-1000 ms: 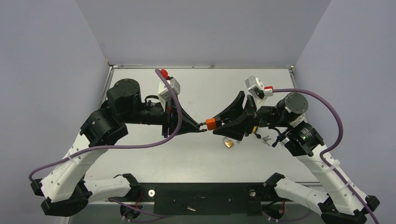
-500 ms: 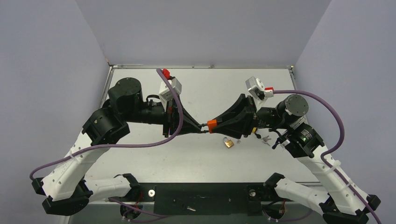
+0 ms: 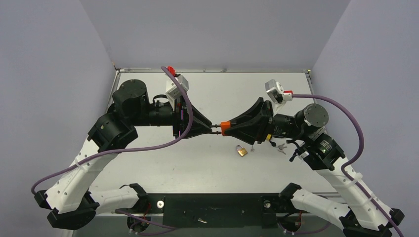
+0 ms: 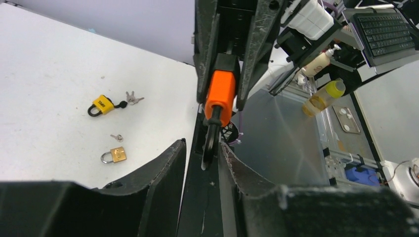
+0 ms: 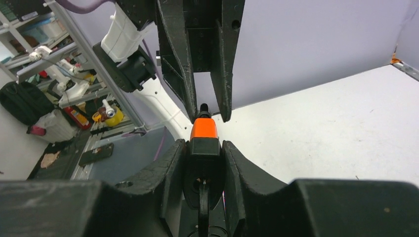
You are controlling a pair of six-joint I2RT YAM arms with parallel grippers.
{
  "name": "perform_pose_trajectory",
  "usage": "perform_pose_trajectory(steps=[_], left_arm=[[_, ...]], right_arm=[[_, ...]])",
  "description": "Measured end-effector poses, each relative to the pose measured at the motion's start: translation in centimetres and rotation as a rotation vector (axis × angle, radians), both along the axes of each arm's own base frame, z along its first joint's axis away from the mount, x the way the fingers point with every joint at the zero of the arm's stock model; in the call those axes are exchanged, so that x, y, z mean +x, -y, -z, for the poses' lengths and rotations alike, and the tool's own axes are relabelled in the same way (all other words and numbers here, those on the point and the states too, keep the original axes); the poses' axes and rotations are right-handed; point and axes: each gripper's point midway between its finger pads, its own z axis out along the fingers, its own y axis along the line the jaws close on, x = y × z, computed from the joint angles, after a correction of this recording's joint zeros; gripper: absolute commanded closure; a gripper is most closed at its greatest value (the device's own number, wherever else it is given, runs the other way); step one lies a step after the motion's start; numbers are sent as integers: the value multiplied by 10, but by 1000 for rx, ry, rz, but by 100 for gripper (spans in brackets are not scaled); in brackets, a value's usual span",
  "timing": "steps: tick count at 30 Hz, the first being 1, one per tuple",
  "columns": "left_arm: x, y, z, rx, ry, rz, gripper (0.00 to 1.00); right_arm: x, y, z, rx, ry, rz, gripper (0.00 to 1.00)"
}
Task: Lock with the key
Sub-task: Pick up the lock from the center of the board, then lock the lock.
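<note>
Overhead, the matte white table [image 3: 207, 163] lies below both arms. The right gripper [image 3: 231, 128] has its ridged black fingers clamped on the blocky orange padlock [image 4: 220, 94], held in the air. The left gripper [image 4: 206, 157] has its fingertips at the padlock's black shackle. A brass padlock [image 4: 113, 156], a yellow padlock [image 4: 101, 105] and small metal keys [image 4: 133, 98] lie on the table.

Left tool [image 3: 209, 127] and right tool [image 3: 225, 128] level, tip to tip in mid-air (both pinched shut).

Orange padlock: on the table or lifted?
Lifted: the right gripper clamps the orange padlock in mid-air, left gripper at its black end, above the table.
</note>
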Motion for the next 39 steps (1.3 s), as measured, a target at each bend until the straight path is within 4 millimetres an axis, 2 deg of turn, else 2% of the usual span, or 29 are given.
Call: perform_pose_trajectory(steps=[11,26,29,34,39], left_arm=[[24,-13,-7,-80,-13,-70,69],[19,-10,-28,-170,36,-11,69],[16,-9,-32,-185,43,6,72],[16,-9,-36,-201,48,9,83],[17,-8,-35,-200,44,9,80]], right_arm=[[7,7,-20,79,-45,72,100],[13,5,-34,137,-78,79,100],[18,1,-32,133,-88,84,100],[25,-3,-28,125,-108,96,100],[25,-1,-30,132,-108,103,100]])
